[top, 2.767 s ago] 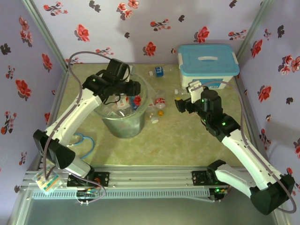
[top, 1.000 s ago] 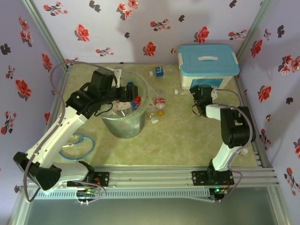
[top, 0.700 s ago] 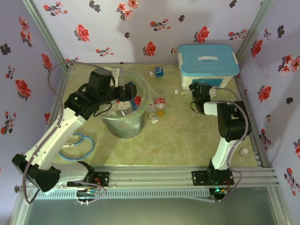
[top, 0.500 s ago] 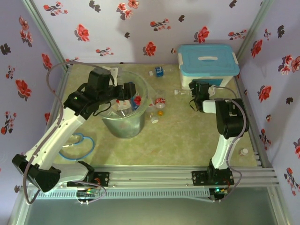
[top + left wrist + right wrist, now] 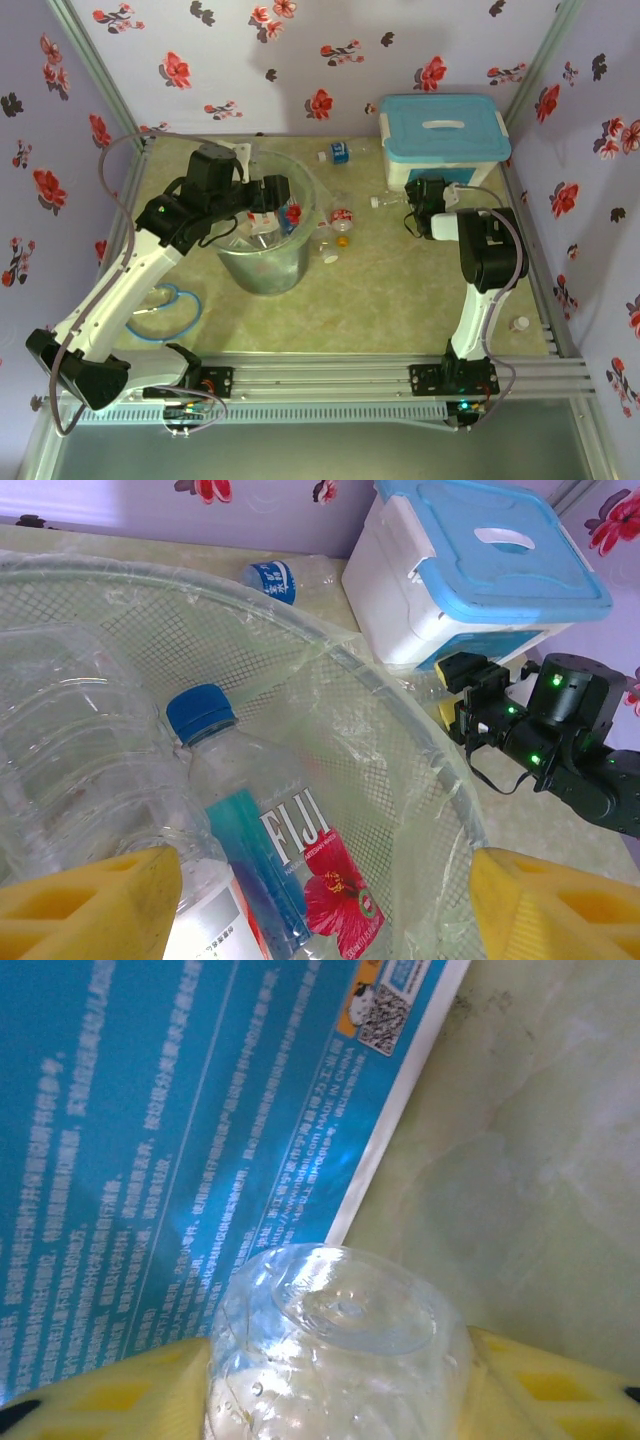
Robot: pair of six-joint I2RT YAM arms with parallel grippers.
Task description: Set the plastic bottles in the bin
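Beside the blue-lidded box (image 5: 443,135), the right fingers (image 5: 545,1385) had just been closed on a clear bottle (image 5: 330,1335) bound for the bin (image 5: 262,272). Meanwhile the left fingers (image 5: 90,900) were held wide apart, empty.

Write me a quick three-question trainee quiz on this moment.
1. True or false: the Fiji bottle has a red cap.
2. The bin is lined with: A paper, B a clear bag, C cloth.
3. Which arm's jaws flank the clear bottle beside the box?
Key: 1 false, the cap is blue; 2 B; 3 the right arm.
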